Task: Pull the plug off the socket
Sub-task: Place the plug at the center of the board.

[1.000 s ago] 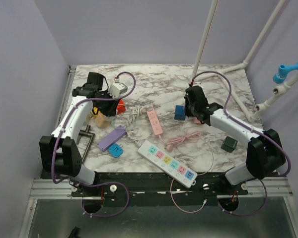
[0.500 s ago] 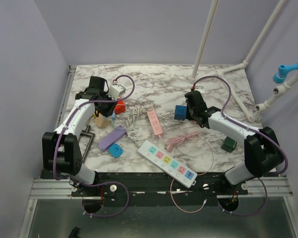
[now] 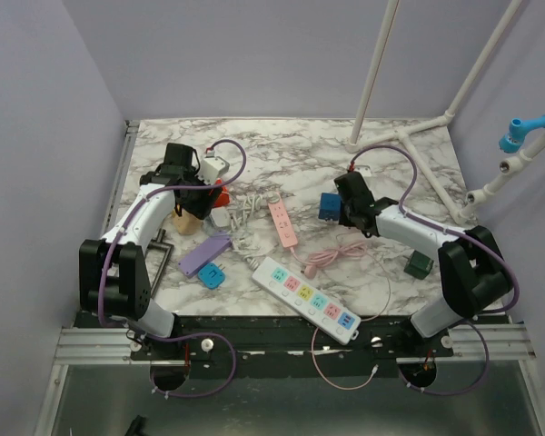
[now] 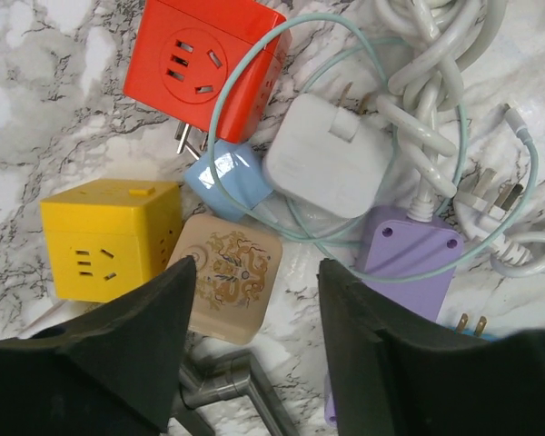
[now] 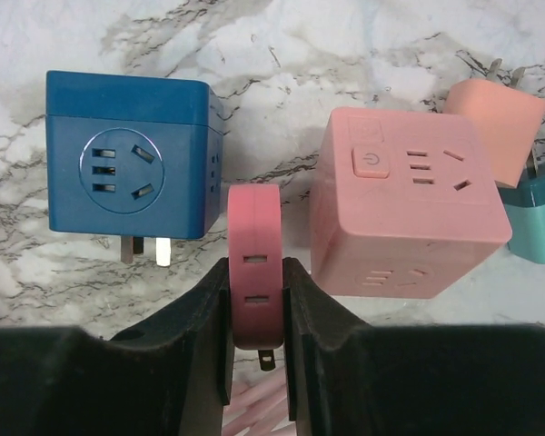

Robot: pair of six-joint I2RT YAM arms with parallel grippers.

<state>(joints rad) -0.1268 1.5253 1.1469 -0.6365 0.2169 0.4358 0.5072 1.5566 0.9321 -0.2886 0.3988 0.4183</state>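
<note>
The right claw [image 5: 256,292] is closed on the pink plug [image 5: 254,238], which stands on its edge in the lower middle of the right wrist view. To do this step well, I think the pull should go straight along the prongs, with a firm hold and no twisting. The plug lies between the blue cube [image 5: 127,168] at the upper left and the pink cube [image 5: 404,204] at the right, near both. Whether it touches them I cannot tell. One bare prong shows at its lower end. The left claw [image 4: 256,268] is open and empty, above a beige block [image 4: 232,291].
</note>
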